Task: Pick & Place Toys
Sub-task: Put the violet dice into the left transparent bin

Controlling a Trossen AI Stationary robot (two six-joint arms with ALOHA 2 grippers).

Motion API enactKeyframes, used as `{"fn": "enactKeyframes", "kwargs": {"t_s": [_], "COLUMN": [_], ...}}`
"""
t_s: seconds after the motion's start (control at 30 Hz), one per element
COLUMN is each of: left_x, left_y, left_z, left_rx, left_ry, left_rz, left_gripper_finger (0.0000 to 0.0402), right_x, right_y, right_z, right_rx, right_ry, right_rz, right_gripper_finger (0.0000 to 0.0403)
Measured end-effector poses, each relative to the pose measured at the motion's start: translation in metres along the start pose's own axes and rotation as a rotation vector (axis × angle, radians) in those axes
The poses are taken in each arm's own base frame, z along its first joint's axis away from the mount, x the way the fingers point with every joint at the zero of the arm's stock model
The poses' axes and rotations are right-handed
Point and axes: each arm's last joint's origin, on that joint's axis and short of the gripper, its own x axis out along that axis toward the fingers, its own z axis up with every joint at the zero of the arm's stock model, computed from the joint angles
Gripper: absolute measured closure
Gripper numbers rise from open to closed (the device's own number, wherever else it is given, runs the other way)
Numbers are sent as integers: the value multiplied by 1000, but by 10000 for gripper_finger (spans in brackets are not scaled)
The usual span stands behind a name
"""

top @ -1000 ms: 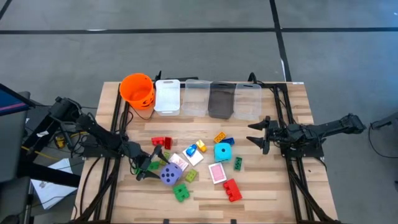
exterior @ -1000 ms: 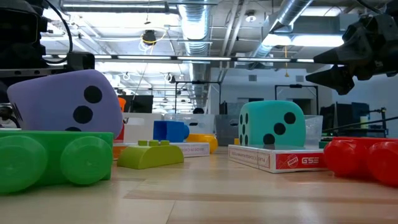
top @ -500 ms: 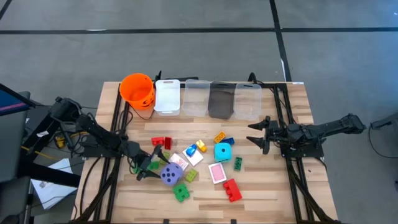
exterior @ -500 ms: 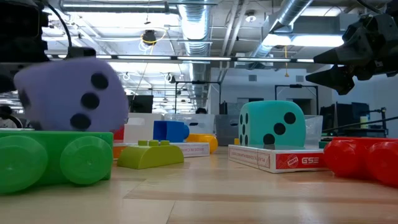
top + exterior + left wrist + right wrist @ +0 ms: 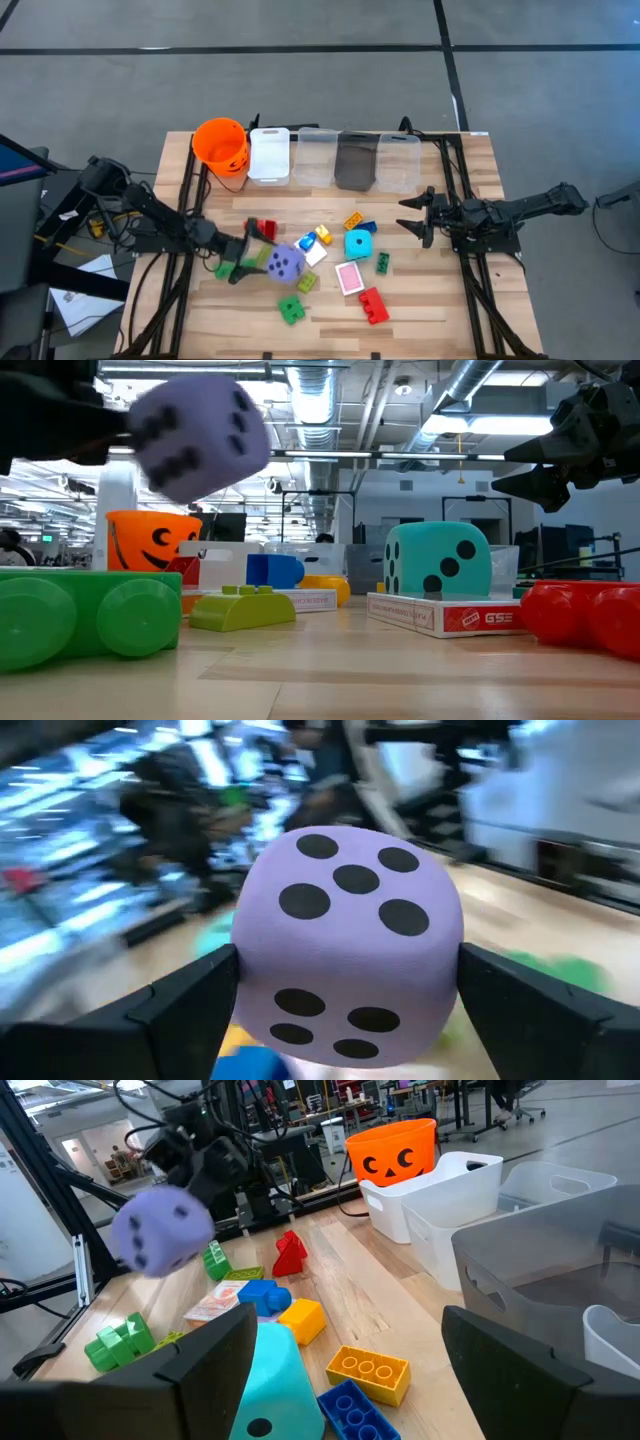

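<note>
The left gripper [image 5: 262, 255] is clamped on the purple die [image 5: 285, 264], its fingers spread wide against two opposite faces, and the die hangs clear of the table [image 5: 430, 310] above the left part of the toy scatter; in the low view it floats blurred over the green brick [image 5: 85, 620]. Most of the fingers are cut off by the left wrist view's edge (only dark slabs flank the die), and the room behind is smeared. The right gripper [image 5: 410, 214] hovers at the table's right side with its jaws apart and nothing between them. The cyan die [image 5: 358, 243] rests mid-table near a pink-backed card [image 5: 349, 278] and a red brick [image 5: 373, 305]. The orange bucket [image 5: 220, 145] stands at the back left, beside a row of bins [image 5: 334, 158].
</note>
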Motion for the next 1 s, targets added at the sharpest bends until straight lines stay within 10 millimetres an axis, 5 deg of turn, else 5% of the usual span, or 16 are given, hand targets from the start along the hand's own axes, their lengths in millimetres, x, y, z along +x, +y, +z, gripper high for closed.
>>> {"fn": "enactKeyframes", "kwargs": {"t_s": [0.33,0.7,0.87,1.0], "left_x": [26,48,52,64], "left_y": [51,151,189,212], "left_z": [30,56,41,10], "left_rx": [85,100,-2,-43], "left_ry": [-75,47,50,154], "left_rz": [339,638,646,677], "left_gripper_finger": [54,53,56,55], "right_x": [0,0,0,0], "right_y": [0,0,0,0], "right_z": [0,0,0,0], "right_rx": [0,0,0,0], "right_ry": [0,0,0,0], "right_rz": [0,0,0,0], "right_gripper_finger": [92,92,92,92]}}
